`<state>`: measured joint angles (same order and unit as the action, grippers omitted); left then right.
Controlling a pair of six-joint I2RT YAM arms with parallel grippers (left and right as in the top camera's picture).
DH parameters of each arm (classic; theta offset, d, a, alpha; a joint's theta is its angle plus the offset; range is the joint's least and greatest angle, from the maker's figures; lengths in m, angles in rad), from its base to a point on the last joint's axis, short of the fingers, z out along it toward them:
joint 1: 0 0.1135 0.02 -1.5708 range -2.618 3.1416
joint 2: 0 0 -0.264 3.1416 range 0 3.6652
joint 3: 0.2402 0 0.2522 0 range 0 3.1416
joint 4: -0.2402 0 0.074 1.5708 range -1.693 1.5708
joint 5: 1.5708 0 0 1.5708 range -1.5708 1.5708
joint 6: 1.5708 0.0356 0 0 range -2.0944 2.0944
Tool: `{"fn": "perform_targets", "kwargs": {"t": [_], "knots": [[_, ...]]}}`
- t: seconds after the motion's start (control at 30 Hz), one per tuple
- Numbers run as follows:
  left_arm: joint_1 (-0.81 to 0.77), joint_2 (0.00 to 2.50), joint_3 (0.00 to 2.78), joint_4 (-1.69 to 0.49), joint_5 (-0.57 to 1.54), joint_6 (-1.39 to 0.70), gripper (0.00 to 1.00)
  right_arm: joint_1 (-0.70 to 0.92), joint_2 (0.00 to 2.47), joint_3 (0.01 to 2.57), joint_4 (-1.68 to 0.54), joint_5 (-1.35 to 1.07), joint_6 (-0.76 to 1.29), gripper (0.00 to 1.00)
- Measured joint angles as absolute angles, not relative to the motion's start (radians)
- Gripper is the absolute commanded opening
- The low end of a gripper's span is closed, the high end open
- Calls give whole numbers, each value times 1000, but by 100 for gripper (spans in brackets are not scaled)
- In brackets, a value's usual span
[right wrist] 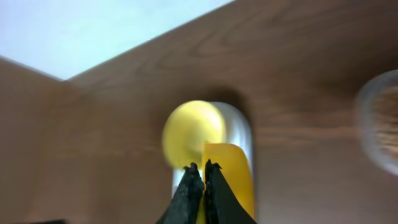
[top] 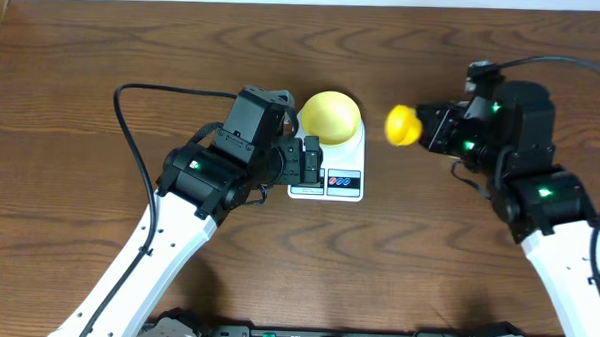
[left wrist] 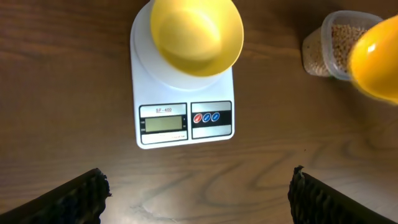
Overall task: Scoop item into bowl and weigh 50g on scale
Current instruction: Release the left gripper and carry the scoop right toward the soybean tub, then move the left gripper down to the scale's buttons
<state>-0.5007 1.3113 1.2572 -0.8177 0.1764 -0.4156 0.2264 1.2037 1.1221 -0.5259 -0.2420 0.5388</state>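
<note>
One digital kitchen scale (left wrist: pixel 144 74) is sitting at upper centre, bearing one yellow bowl (left wrist: pixel 196 34). One clear tub (left wrist: pixel 314 53) of beans (left wrist: pixel 341 46), too many to count, and one yellow scoop (left wrist: pixel 376 59) are showing at upper right. Two pincers are showing: left pincer (left wrist: pixel 198 180), right pincer (right wrist: pixel 203 171).

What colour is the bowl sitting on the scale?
Yellow; the bowl shows best in the left wrist view.
</note>
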Motion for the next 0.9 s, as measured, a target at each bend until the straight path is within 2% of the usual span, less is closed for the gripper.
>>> {"fn": "perform_targets", "kwargs": {"t": [0.03,0.1,0.17,0.23,0.3,0.33,0.63,0.9], "knots": [[-501,1313,1257,-818,176,-412,94,226,1204,1143,-562,-206,529,1],[-501,1318,1257,-820,176,-406,75,226,1204,1176,-622,-128,508,1],[-501,1329,1257,-826,175,-394,68,226,1204,1201,-669,-49,487,1],[-501,1348,1257,-831,176,-388,71,226,1204,1225,-695,23,462,1],[-501,1366,1257,-831,176,-378,88,226,1204,1242,-706,70,440,1],[-501,1375,1257,-831,176,-368,100,225,1204,1248,-708,88,430,1],[-501,1415,1257,-897,158,-194,98,159,1204,1254,-717,127,400,1],[-576,1418,1257,-904,-61,-128,98,126,1204,1254,-714,113,397,1]]}}
